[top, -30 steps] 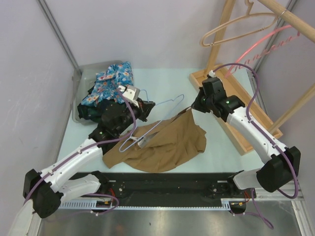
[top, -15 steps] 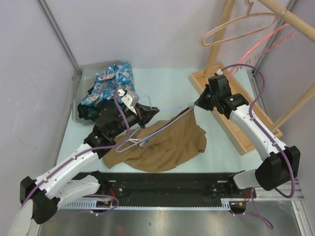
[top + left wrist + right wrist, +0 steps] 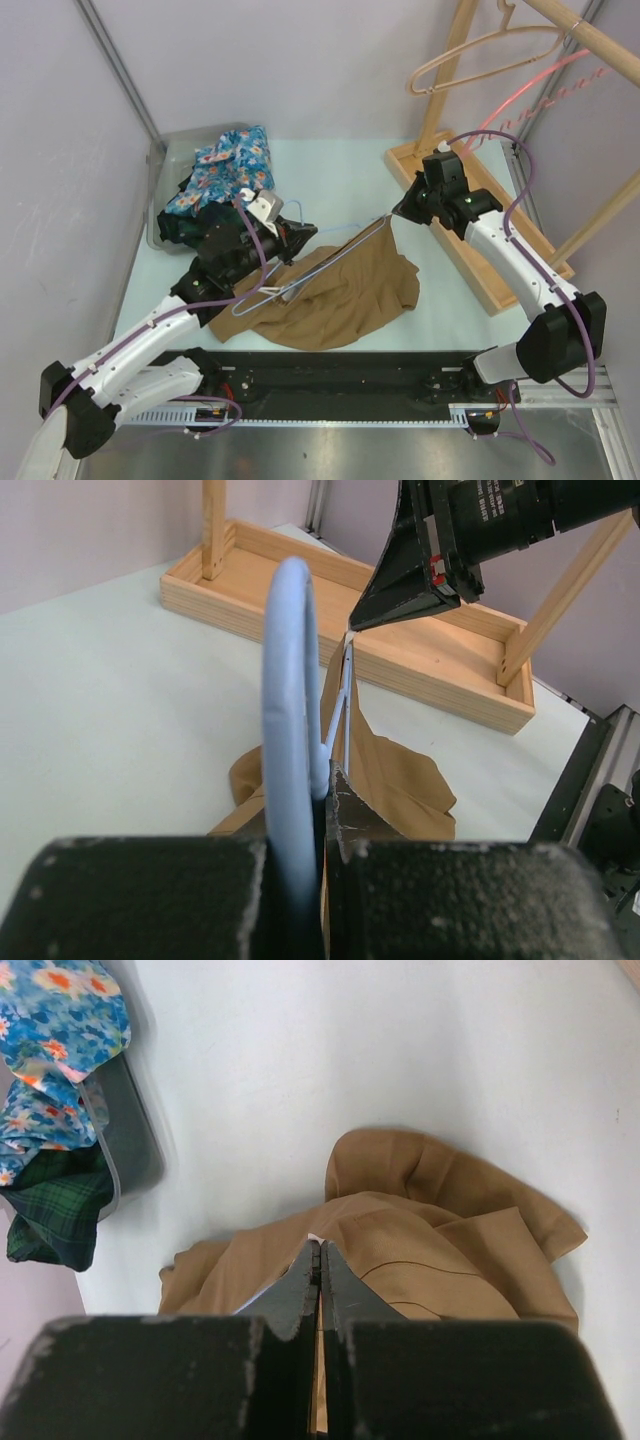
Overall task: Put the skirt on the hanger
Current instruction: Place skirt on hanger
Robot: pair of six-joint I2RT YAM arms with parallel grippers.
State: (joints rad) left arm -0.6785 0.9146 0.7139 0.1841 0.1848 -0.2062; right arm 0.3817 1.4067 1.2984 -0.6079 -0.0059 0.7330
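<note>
1. Over the last second the right hand [image 3: 399, 212] has barely moved. It holds one corner of the skirt [image 3: 340, 295] up. The hanger [image 3: 285, 680] has swung so that its far shoulder now meets that raised corner.
2. The left hand [image 3: 296, 233] is clamped narrow on the hanger's hook. The right hand is pinched tight on the skirt's edge. I cannot tell whether the wire tip sits inside that pinch as well.
3. Most of the skirt lies crumpled by the middle of the near edge, under the hanger. Only the pinched corner is off the surface.
4. Risk: the grip takes only a thin fold. If the hands pull apart, the weight of the trailing cloth may tug the corner free.
5. Risk: the hook is round, slim wire. Any sideways load from the cloth can make the hanger twist in the left hand and tip away from the waistband.
6. Risk: if the wire runs outside the waistband rather than through it, the skirt may slide straight off once lifted.
7. Risk: the right hand hangs near the wooden rack base [image 3: 420, 675] along the right edge. A move back could knock it.
</note>
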